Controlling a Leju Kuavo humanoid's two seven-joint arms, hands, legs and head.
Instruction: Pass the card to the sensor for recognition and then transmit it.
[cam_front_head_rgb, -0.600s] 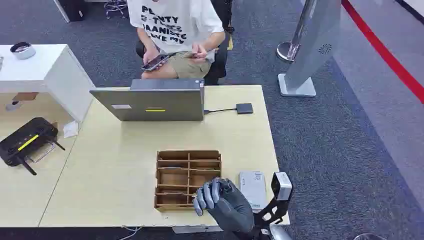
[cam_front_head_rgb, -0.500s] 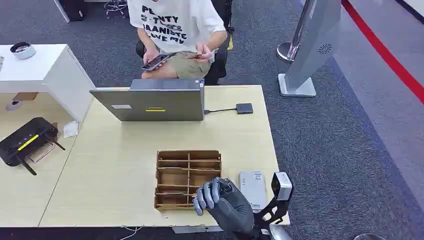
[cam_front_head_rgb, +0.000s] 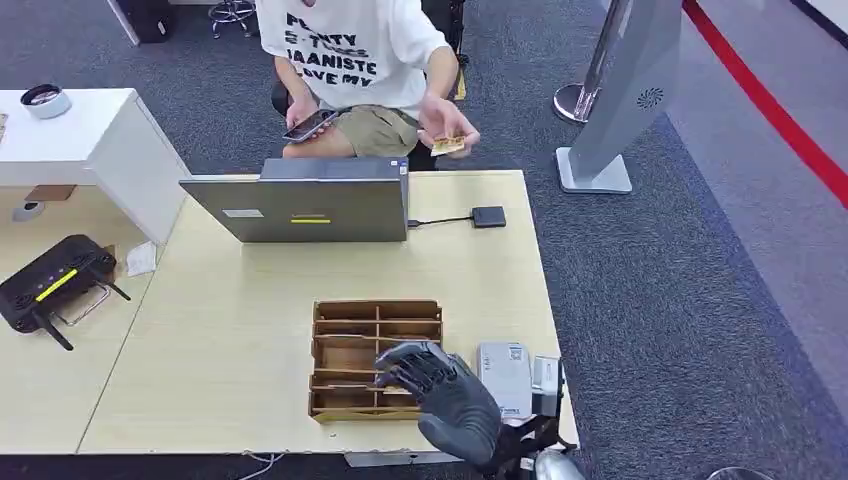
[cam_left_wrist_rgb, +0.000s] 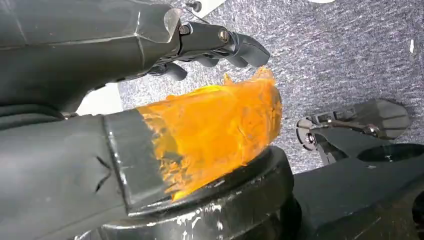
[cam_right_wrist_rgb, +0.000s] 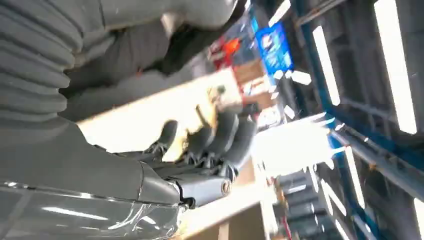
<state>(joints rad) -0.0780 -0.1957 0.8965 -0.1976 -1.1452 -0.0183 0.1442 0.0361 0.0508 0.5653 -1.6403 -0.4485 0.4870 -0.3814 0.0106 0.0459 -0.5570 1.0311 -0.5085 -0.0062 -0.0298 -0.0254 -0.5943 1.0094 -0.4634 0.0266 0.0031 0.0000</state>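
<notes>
Grey carpet surrounds a pale wooden bench (cam_front_head_rgb: 250, 330) w/ a grey laptop (cam_front_head_rgb: 300, 205) at its far edge and a person (cam_front_head_rgb: 350, 60) seated beyond it. You have the right hand (cam_front_head_rgb: 440, 392) over the brown wooden compartment tray (cam_front_head_rgb: 350, 345) near the bench's front edge, fingers (cam_front_head_rgb: 400, 362) spread above the tray's right-hand slots, apparently holding nothing; the right wrist view is too blurred to confirm. A white box-shaped sensor (cam_front_head_rgb: 505, 375) sits just beside the tray, toward the front right corner. The left hand (cam_left_wrist_rgb: 220, 45) hangs over carpet, fingers extended; it holds nothing.

Risk, as I judge it: fingers may catch a divider and drag the tray, or scrape past a flat card w/o lifting it.

Cards in the tray are too thin to make out. A small tan card (cam_front_head_rgb: 447, 145) sits in the person's hand past the far edge.
</notes>
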